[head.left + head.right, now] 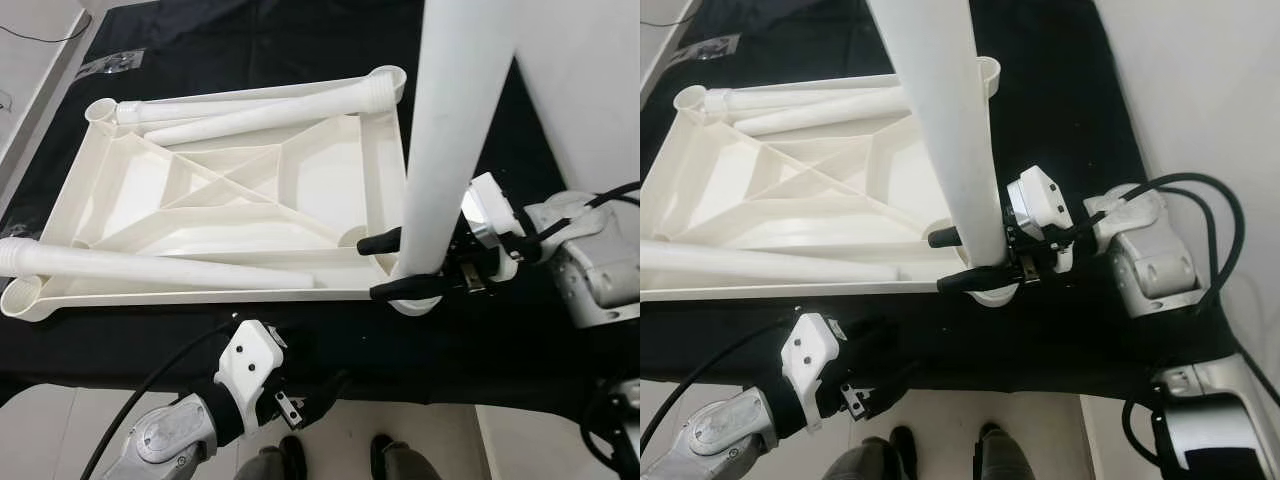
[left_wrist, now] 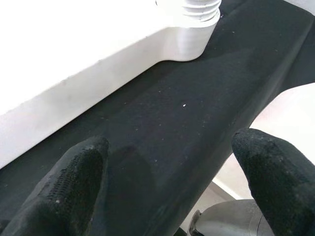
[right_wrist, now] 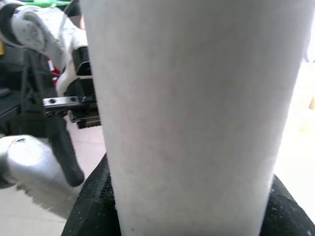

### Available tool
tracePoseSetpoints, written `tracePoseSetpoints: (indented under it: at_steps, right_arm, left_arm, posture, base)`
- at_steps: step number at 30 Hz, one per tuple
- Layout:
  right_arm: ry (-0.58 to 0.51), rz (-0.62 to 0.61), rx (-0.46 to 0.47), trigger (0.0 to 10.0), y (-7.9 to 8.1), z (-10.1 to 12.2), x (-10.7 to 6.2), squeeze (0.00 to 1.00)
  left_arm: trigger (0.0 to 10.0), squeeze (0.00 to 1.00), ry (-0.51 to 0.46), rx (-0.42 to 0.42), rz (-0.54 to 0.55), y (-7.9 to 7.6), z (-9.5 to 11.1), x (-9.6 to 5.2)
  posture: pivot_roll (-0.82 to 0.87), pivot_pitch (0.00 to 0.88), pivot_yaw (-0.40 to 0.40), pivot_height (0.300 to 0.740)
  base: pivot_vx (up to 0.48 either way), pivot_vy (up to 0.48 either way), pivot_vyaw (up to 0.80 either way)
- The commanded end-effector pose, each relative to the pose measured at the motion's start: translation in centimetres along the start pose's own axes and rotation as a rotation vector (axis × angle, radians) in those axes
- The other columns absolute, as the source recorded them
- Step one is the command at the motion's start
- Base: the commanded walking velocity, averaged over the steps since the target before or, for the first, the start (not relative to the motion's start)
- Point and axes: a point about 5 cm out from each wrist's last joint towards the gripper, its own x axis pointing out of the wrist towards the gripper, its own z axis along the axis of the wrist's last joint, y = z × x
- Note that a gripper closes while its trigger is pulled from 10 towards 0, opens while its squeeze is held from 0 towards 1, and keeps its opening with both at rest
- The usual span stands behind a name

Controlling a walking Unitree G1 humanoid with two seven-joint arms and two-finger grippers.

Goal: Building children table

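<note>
A white plastic tabletop (image 1: 230,190) is lying upside down on a black cloth (image 1: 300,60) that is covering the surface, its ribbed underside and diagonal cross braces facing up. Round sockets are sitting at its corners; the far right socket (image 1: 388,80) and the near left socket (image 1: 22,296) are standing empty.

The right gripper (image 1: 405,266) is reaching in from the right at the near right corner of the tabletop, its two black fingers (image 1: 392,240) pinching an upright white leg (image 1: 455,120) from either side. The leg is standing with its lower end at the near right corner socket (image 1: 992,294) and is rising up past the top of the head views. In the right wrist view the leg (image 3: 192,113) is sitting tight between the finger pads.

Three more legs are lying loose on the tabletop: one long leg (image 1: 150,266) is resting along the near edge with its threaded end toward the left, and two others (image 1: 250,115) are lying side by side along the far edge.

The left gripper (image 1: 300,400) is hovering low at the near edge of the cloth, just in front of the tabletop and touching nothing. In the left wrist view its fingers (image 2: 69,187) are spread wide apart over the black cloth, with the tabletop's near rim and a threaded leg end (image 2: 197,10) beyond them.

A pair of dark shoes (image 1: 340,455) is showing on the pale floor (image 1: 420,440) below the surface's near edge.
</note>
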Motion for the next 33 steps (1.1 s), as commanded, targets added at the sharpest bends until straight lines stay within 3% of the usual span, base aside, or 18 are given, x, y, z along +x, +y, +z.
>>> tracePoseSetpoints:
  at_steps: [1, 4, 6, 10, 15, 16, 17, 18, 20, 21, 23, 25, 28, 33]
  right_arm:
    - [0.015, -0.007, 0.166, 10.0, 1.2, -3.2, 1.3, 0.0]
    - [-0.007, -0.066, 0.178, 10.0, 1.0, -3.2, 1.2, 0.0]
    - [-0.031, -0.192, 0.201, 10.0, 0.9, -3.3, 0.9, 0.0]
    - [-0.033, -0.231, 0.208, 10.0, 0.9, -3.3, 0.8, 0.0]
    - [0.011, -0.54, 0.275, 10.0, 1.5, -4.5, 1.1, 0.0]
    - [0.011, -0.54, 0.275, 10.0, 1.5, -4.5, 1.1, 0.0]
    - [0.032, -0.649, 0.303, 10.0, 1.9, -4.8, 1.4, 0.0]
    - [0.032, -0.649, 0.303, 10.0, 1.9, -4.8, 1.4, 0.0]
    - [0.19, -1.006, 0.409, 10.0, 3.9, -6.7, 2.2, 0.0]
    - [0.19, -1.006, 0.409, 10.0, 3.9, -6.7, 2.2, 0.0]
    - [0.318, -1.255, 0.487, 10.0, 6.7, -7.8, 3.4, 0.0]
    - [0.324, -1.3, 0.501, 10.0, 7.3, -7.9, 4.0, 0.0]
    - [0.286, -1.338, 0.511, 10.0, 6.9, -7.7, 4.8, 0.0]
    - [0.27, -1.345, 0.511, 10.0, 4.9, -8.0, 6.1, 0.0]
  left_arm:
    - [10.0, 0.0, 0.034, -0.012, -0.011, -0.2, -0.5, -0.5]
    - [10.0, 0.0, 0.034, -0.014, -0.01, -0.2, -0.6, -0.4]
    - [10.0, 0.0, 0.034, -0.018, -0.009, -0.2, -0.7, -0.4]
    - [10.0, 0.0, 0.034, -0.019, -0.009, -0.2, -0.7, -0.3]
    - [10.0, 0.0, 0.032, -0.019, -0.005, -0.2, -0.7, -0.2]
    - [10.0, 0.0, 0.032, -0.019, -0.005, -0.2, -0.7, -0.2]
    - [10.0, 0.0, 0.032, -0.018, -0.003, -0.1, -0.8, -0.2]
    - [10.0, 0.0, 0.032, -0.018, -0.003, -0.1, -0.8, -0.2]
    - [10.0, 0.0, 0.031, -0.016, 0.004, 0.0, -0.8, -0.2]
    - [10.0, 0.0, 0.031, -0.016, 0.004, 0.0, -0.8, -0.2]
    - [10.0, 0.0, 0.032, -0.013, 0.01, 0.2, -1.0, -0.1]
    - [10.0, 0.0, 0.032, -0.012, 0.012, 0.3, -1.0, -0.1]
    - [10.0, 0.0, 0.035, -0.004, 0.019, 0.5, -1.2, 0.1]
    - [10.0, 0.0, 0.04, 0.0, 0.033, 1.1, -1.8, 0.5]
  posture:
    - [-0.03, 0.385, 0.11, 0.74]
    - [-0.03, 0.382, 0.107, 0.74]
    - [-0.04, 0.375, 0.1, 0.74]
    - [-0.04, 0.374, 0.099, 0.74]
    - [-0.05, 0.375, 0.082, 0.74]
    - [-0.05, 0.375, 0.082, 0.74]
    - [-0.06, 0.374, 0.077, 0.74]
    - [-0.06, 0.374, 0.077, 0.74]
    - [-0.06, 0.369, 0.077, 0.74]
    - [-0.06, 0.369, 0.077, 0.74]
    - [-0.07, 0.359, 0.082, 0.74]
    - [-0.07, 0.357, 0.084, 0.74]
    - [-0.07, 0.345, 0.092, 0.74]
    - [-0.07, 0.297, 0.088, 0.74]
  base:
    - [0.0, 0.0, 0.0]
    - [0.0, 0.0, 0.0]
    - [0.0, 0.0, 0.0]
    - [0.0, 0.0, 0.0]
    - [0.0, 0.0, 0.0]
    - [0.0, 0.0, 0.0]
    - [0.0, 0.0, 0.0]
    - [0.0, 0.0, 0.0]
    - [0.0, 0.0, 0.0]
    - [0.0, 0.0, 0.0]
    - [0.0, 0.0, 0.0]
    - [0.0, 0.0, 0.0]
    - [0.0, 0.0, 0.0]
    - [0.0, 0.0, 0.0]
